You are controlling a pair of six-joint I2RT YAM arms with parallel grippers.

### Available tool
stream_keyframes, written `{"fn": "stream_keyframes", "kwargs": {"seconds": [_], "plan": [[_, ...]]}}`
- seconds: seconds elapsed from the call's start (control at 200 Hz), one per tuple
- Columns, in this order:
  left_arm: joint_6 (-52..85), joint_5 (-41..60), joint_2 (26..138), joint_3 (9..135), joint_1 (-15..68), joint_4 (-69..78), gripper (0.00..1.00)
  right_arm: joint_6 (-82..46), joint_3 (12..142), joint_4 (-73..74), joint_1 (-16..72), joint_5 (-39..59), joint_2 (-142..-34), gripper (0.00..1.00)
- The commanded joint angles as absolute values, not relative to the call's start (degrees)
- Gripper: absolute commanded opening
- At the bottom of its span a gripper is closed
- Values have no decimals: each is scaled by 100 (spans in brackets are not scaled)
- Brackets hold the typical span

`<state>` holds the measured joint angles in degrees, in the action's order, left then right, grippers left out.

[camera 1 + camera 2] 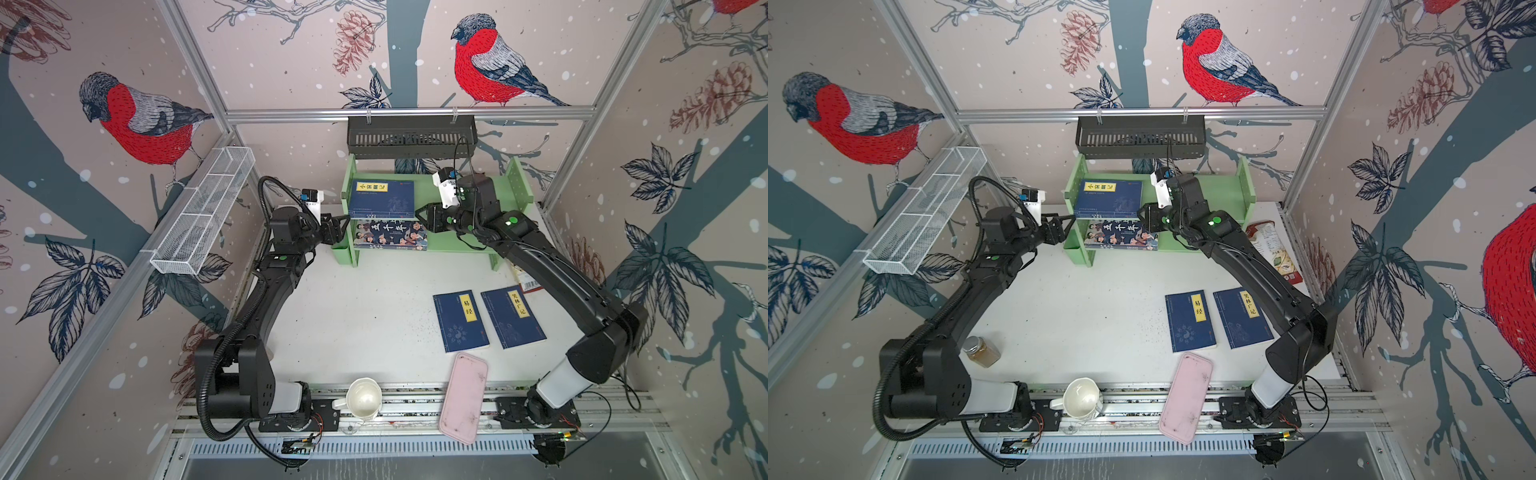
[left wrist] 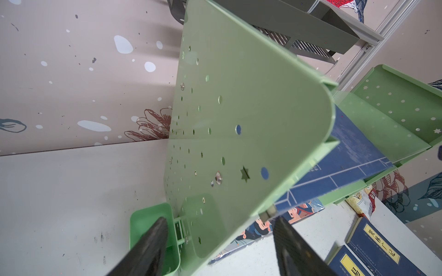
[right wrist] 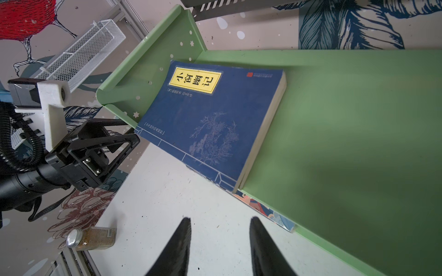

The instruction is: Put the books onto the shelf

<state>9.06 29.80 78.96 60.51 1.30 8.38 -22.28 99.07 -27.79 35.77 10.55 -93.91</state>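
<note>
The light green shelf (image 1: 469,191) stands at the back of the table. A navy-blue book with a yellow label (image 1: 382,199) lies flat on its upper tier, overhanging the front edge (image 3: 210,124). Below it on the lower tier lies the cartoon-covered book (image 1: 390,235). Two more navy books (image 1: 460,321) (image 1: 513,316) lie side by side on the table. My left gripper (image 1: 343,226) is open, its fingers just outside the shelf's left side panel (image 2: 239,119). My right gripper (image 1: 419,216) is open and empty, just right of the upper book (image 3: 221,218).
A black slotted basket (image 1: 409,137) hangs above the shelf. A white wire mesh basket (image 1: 203,212) is on the left wall. A pink tray (image 1: 463,399) and a white mug (image 1: 363,399) sit at the front, a jar (image 1: 982,351) at front left, a snack bag (image 1: 1273,253) at right.
</note>
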Motion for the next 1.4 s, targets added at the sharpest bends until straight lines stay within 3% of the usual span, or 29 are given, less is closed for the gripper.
{"fn": "stream_keyframes", "kwargs": {"seconds": [0.0,0.776,1.391], "plan": [[962,3046,7732,5987,125,1020,70,-2045,10029,-2876,3645,914,-9490,42],[1084,3076,7770,6012,126,976,70,-1605,10869,-3641,4025,-473,-10278,42],[1099,3063,7812,6008,129,994,70,-1499,11308,-3847,4017,-643,-10641,43]]}}
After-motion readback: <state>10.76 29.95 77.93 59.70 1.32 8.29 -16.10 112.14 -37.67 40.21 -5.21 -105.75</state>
